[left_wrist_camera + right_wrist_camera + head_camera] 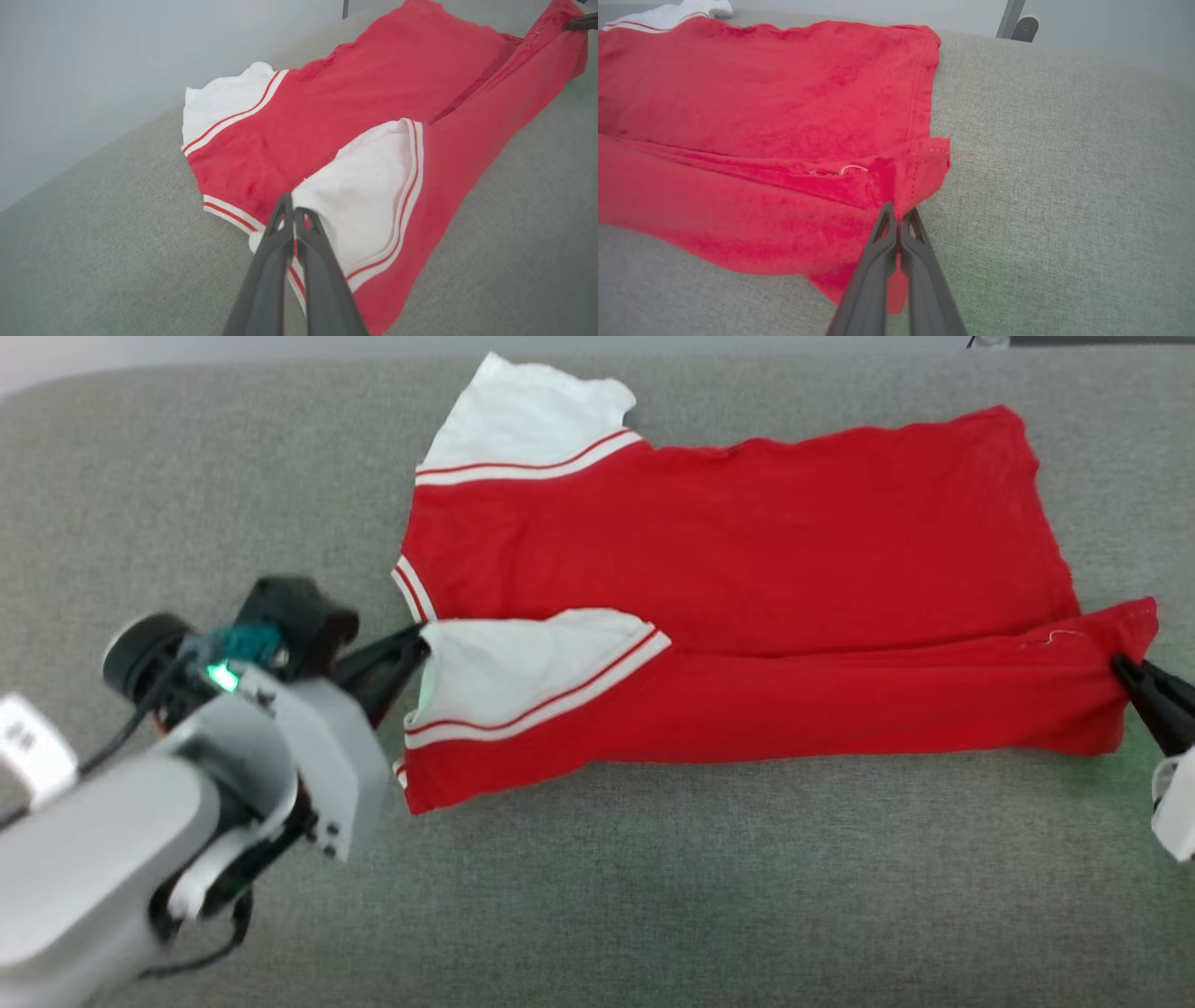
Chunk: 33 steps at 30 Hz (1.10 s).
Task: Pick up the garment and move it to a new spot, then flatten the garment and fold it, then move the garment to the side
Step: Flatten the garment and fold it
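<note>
Lying spread across the grey fabric surface [653, 877], the red jersey T-shirt [747, 541] has its near long edge folded over onto its body. The left gripper [422, 640] is clamped on the folded white sleeve [523, 663], and the right gripper [1118, 663] pinches the hem corner [1131, 621].

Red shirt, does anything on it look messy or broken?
Yes. A little white thread loop pokes loose from the shirt near its bottom hem. The folded-over flap also sticks out past that hem at the corner, so the edges do not line up.
</note>
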### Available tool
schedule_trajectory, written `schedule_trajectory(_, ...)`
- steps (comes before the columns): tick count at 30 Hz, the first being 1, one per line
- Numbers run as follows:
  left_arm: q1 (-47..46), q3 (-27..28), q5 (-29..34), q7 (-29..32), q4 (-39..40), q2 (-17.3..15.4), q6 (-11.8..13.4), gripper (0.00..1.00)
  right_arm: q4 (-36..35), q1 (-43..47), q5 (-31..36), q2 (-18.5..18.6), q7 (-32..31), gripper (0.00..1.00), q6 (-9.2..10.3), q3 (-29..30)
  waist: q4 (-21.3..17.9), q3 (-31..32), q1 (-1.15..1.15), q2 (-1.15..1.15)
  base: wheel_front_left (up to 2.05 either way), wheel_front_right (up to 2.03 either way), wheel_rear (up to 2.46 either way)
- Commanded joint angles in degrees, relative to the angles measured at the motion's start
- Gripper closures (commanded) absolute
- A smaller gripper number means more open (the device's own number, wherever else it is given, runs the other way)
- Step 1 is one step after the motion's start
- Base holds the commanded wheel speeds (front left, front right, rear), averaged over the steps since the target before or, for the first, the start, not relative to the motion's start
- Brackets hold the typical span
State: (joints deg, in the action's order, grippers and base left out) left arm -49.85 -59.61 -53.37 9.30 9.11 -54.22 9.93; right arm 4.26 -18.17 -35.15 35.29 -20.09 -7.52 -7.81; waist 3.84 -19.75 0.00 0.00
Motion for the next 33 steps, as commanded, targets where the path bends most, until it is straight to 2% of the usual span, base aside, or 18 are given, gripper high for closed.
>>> schedule_trajectory(1,-1.63,-0.1,-0.73,0.57,-2.73,1.76,-1.69,1.0,0.95,-1.65,0.06,-0.52,-1.54,1.0,0.06,-0.13,0.57,-1.44,0.0,0.0,0.0,0.0,0.0)
schedule_trajectory(5,-4.51,-0.71,-3.26,3.85,-10.15,5.88,-5.55,1.0,3.01,-4.7,-0.31,-0.97,-5.34,1.0,0.06,-1.79,0.71,-2.97,0.0,0.0,0.0,0.0,0.0)
schedule_trajectory(11,-6.48,-1.52,-7.7,9.79,-17.88,9.27,-7.91,1.0,5.17,-7.84,-2.05,-1.64,-8.94,1.0,0.06,-4.15,0.52,-4.49,0.0,0.0,0.0,0.0,0.0)
schedule_trajectory(13,-6.87,-1.22,-9.25,11.5,-19.18,9.76,-7.87,0.91,5.59,-8.7,-2.53,-1.87,-9.7,1.0,0.06,-4.5,0.45,-4.7,0.0,0.0,0.0,0.0,0.0)
schedule_trajectory(14,-7.12,-0.97,-9.99,12.31,-19.68,9.92,-7.53,0.81,5.85,-9.13,-2.69,-1.91,-10.03,1.0,0.06,-4.52,0.46,-4.74,0.0,0.0,0.0,0.0,0.0)
schedule_trajectory(15,-7.39,-0.73,-10.59,13.04,-20.04,9.99,-7.22,0.56,6.16,-9.46,-2.83,-1.87,-10.41,0.96,0.06,-4.42,0.47,-4.72,0.0,0.0,0.0,0.0,0.0)
schedule_trajectory(16,-7.5,-0.36,-11.6,13.83,-20.24,10.02,-6.79,0.41,6.42,-9.78,-2.91,-1.82,-10.78,0.72,0.06,-4.44,0.47,-4.65,0.0,0.0,0.0,0.0,0.0)
schedule_trajectory(17,-7.63,-0.06,-12.39,14.52,-20.32,9.97,-6.4,0.15,6.6,-10.18,-3.03,-1.8,-11.17,0.4,0.06,-4.49,0.43,-4.54,0.0,0.0,0.0,0.0,0.0)
schedule_trajectory(18,-7.88,0.13,-12.72,15.03,-20.11,9.81,-6.3,0.0,6.73,-10.56,-3.09,-1.82,-11.4,0.0,0.06,-4.39,0.42,-4.41,0.0,0.0,0.0,0.0,0.0)
schedule_trajectory(21,-7.69,0.5,-13.91,16.39,-19.88,9.08,-5.3,0.0,6.94,-11.35,-2.51,-1.7,-12.07,0.0,0.06,-4.49,0.29,-3.77,0.0,0.0,0.0,0.0,0.0)
schedule_trajectory(27,-6.02,2.26,-14.69,14.1,-17.81,7.53,-3.39,0.0,5.49,-11.35,-1.7,-1.58,-9.92,0.0,0.06,-4.12,0.26,-1.57,0.0,0.0,0.0,0.0,0.0)
schedule_trajectory(29,-5.14,2.97,-14.25,11.79,-16.6,7.09,-2.57,0.0,4.05,-10.61,-0.57,-1.04,-8.0,0.0,0.05,-4.74,0.21,-0.6,0.0,0.0,0.0,0.0,0.0)
schedule_trajectory(32,-2.59,4.19,-14.22,7.46,-14.21,6.71,-0.83,0.0,2.07,-9.06,1.33,-0.8,-1.69,0.0,0.06,-4.04,0.21,1.0,0.0,0.0,0.0,0.0,0.0)
schedule_trajectory(33,-2.59,4.19,-14.22,7.46,-14.21,6.71,-0.83,0.0,2.07,-9.06,1.33,-0.8,-1.69,0.0,0.06,-4.04,0.21,1.0,0.0,0.0,0.0,0.0,0.0)
